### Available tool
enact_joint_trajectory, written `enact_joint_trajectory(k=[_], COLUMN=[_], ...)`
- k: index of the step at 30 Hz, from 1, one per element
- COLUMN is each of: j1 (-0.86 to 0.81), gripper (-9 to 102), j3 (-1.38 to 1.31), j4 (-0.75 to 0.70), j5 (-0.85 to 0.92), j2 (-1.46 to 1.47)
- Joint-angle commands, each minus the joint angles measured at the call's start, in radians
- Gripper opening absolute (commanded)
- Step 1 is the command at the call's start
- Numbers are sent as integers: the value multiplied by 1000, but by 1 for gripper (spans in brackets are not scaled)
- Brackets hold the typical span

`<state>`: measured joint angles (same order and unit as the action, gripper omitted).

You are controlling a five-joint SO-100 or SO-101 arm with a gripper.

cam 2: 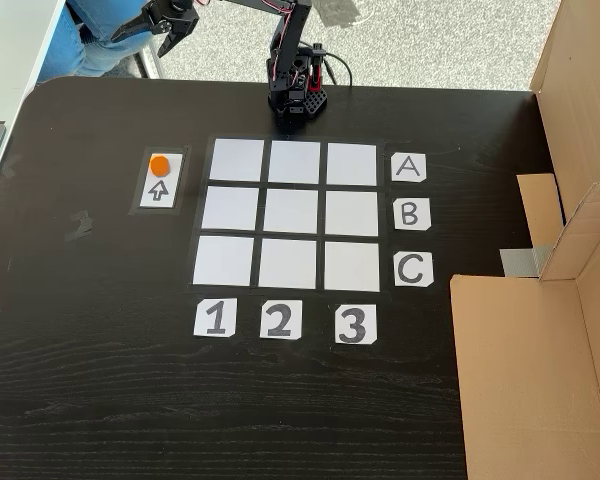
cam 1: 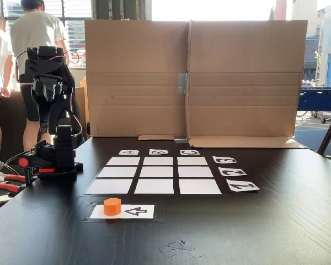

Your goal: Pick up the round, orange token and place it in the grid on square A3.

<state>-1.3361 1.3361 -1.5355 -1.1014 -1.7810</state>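
The orange token [cam 1: 112, 206] [cam 2: 160, 165] stands on one end of a white arrow card [cam 1: 133, 211] [cam 2: 160, 190], beside the grid [cam 1: 157, 174] [cam 2: 292, 213]. Square A3 [cam 1: 123, 161] [cam 2: 353, 162] is the corner cell where the A line meets the 3 line, and it is bare. My arm [cam 1: 49, 83] is folded above its base [cam 2: 298, 95] at the table's edge. The gripper [cam 2: 145, 42] hangs beyond that edge, away from the token, with its jaws apart and nothing between them.
A tall cardboard wall [cam 1: 193, 77] [cam 2: 540, 330] closes one side of the table. Letter cards [cam 2: 408, 168] and number cards [cam 2: 278, 320] edge the grid. People [cam 1: 36, 33] stand behind the arm. Red-handled clamps [cam 1: 5, 185] hold the base.
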Motion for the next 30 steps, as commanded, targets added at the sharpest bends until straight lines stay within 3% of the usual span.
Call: enact_joint_trajectory(k=[1,7,30], j1=[21,78,288], gripper=[58,63,63], j3=[-103,-169,-91], j4=[-6,-5,0], j5=[26,67,247], j2=[78,213,411])
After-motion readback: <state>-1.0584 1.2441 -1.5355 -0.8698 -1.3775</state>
